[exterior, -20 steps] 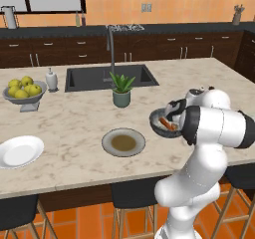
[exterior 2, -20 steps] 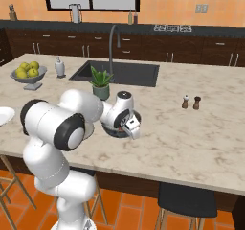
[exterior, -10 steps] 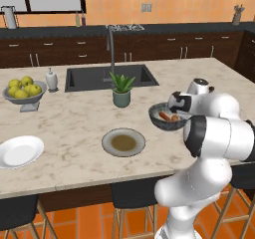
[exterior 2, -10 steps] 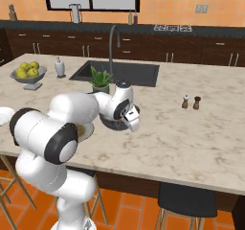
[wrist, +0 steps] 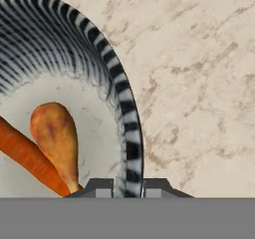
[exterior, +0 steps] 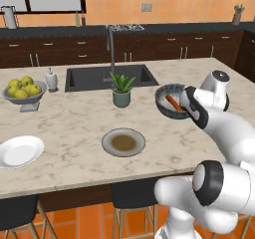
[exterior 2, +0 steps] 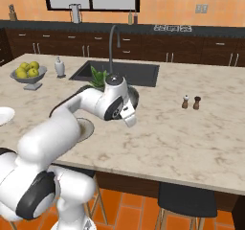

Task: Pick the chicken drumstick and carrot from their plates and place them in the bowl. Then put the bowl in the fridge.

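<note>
You are carrying the bowl point(wrist: 127, 133) by its rim, and that is where the risk lies: in the hand view the two dark fingertips point(wrist: 102, 188) straddle the striped wall, one inside and one outside, so the gripper point(wrist: 127, 189) looks clamped on a thin edge at one side only. A grip that far off centre lets the bowl pivot about the fingers, so a fast swing or a sharp base turn toward the fridge could, I judge, tip it and spill the food, or let the rim slide out altogether. In the left base view the bowl point(exterior: 172, 102) hangs tilted over the marble counter point(exterior: 74, 123), right of the potted plant point(exterior: 121, 89), and a low pass could clip that plant. Inside, the drumstick point(wrist: 55, 141) lies with its fat end away from the fingers and its thin bone toward them, its long axis running across the camera's line of sight. The carrot point(wrist: 30, 158) crosses beside it at a slant, touching it near the bone end, and its far end runs out of the picture. Both sit on the low side near your grip, so any further tilt that way would send them toward the rim first. The brown-centred plate point(exterior: 123, 142) and the white plate point(exterior: 20, 152) sit bare on the counter.
</note>
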You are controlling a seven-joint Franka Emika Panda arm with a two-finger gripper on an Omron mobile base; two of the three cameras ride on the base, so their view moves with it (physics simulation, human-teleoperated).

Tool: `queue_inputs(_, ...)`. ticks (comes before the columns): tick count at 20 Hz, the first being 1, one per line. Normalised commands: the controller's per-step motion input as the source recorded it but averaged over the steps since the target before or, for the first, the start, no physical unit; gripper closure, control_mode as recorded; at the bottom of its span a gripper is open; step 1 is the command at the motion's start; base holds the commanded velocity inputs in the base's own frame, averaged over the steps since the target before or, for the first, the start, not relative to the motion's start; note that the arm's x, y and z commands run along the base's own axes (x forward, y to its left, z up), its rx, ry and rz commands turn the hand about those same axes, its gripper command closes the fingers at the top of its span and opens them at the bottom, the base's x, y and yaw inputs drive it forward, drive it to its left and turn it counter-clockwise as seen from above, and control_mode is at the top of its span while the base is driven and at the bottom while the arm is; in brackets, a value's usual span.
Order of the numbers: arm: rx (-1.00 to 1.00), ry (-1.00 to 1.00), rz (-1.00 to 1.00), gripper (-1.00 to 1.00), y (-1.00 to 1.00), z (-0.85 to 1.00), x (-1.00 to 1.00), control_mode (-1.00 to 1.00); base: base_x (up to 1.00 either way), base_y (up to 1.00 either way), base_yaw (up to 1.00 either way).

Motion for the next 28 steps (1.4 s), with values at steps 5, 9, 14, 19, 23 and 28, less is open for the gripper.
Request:
queue_inputs(5, -0.02, -0.1, 0.0, 1.0, 0.03, 0.1, -0.14, -1.0, 0.0, 0.0, 0.0)
queue_inputs(9, 0.0, 0.0, 0.0, 1.0, 0.0, 0.0, -0.07, 1.0, -0.73, -0.11, -0.11)
queue_inputs(14, 0.0, 0.0, 0.0, 1.0, 0.0, 0.0, 0.0, 1.0, -1.0, -0.34, -0.44)
queue_inputs(19, 0.0, 0.0, 0.0, 1.0, 0.0, 0.0, 0.0, 1.0, -0.89, -0.26, -0.66)
queue_inputs(23, 0.0, 0.0, 0.0, 1.0, 0.0, 0.0, 0.0, 1.0, -0.08, -0.62, -0.8)
queue_inputs(28, 0.0, 0.0, 0.0, 1.0, 0.0, 0.0, 0.0, 1.0, 0.81, -0.59, -0.25)
